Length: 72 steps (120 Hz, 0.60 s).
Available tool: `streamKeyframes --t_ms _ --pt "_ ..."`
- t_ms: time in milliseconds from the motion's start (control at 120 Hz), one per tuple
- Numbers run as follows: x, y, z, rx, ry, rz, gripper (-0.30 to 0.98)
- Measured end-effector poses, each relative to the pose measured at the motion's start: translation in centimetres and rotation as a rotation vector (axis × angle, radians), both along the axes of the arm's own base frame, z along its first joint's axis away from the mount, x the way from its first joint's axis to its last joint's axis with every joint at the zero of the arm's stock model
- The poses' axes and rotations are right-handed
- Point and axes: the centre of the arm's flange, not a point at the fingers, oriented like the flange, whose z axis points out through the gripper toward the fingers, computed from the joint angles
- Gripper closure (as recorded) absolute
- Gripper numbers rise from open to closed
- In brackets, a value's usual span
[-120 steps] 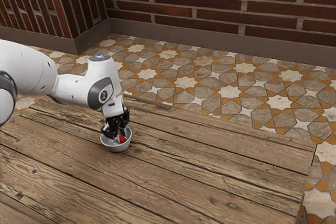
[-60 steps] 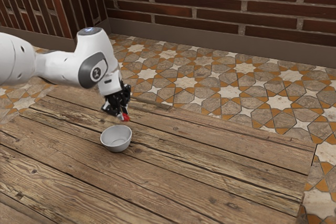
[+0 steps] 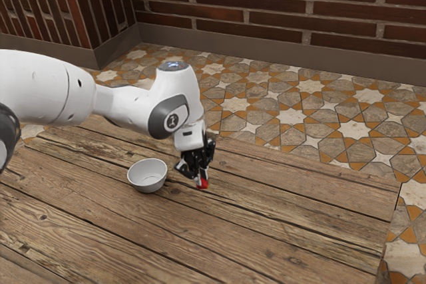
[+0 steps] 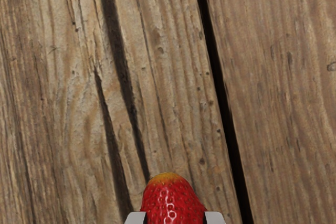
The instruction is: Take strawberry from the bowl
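A strawberry (image 4: 172, 200) is pinched in the pincer (image 3: 202, 177) over the plank desk (image 3: 279, 231), at the exterior view's right of the bowl (image 3: 149, 186) | likely light, soft, easily bruised | best gripped gently across its widest part

Inscriptions: none legible.
Robot arm (image 3: 50, 88), white: one small, pale round emblem (image 3: 172, 122) on the dark grey joint cover (image 3: 158, 119), too small to read.

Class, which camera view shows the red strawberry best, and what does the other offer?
The wrist view: the red, seeded strawberry appears large, its yellowish end clear. The exterior view shows it small, gripped by the black end effector.
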Motion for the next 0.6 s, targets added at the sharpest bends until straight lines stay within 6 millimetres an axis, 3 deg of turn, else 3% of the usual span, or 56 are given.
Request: streamKeyframes --t_ms 150,383,450,517,600 --pt "0.1 -0.6 -2.2 0.004 0.027 0.005 0.67" --pt "0.1 -0.7 -2.5 0.006 0.034 0.023 0.24" --pt "0.0 -0.5 1.1 -0.006 -0.007 0.043 0.18" --pt "-0.6 0.8 7.5 -0.024 -0.065 0.088 0.13" --pt "-2.6 3.9 15.9 -0.004 -0.116 0.166 0.09"
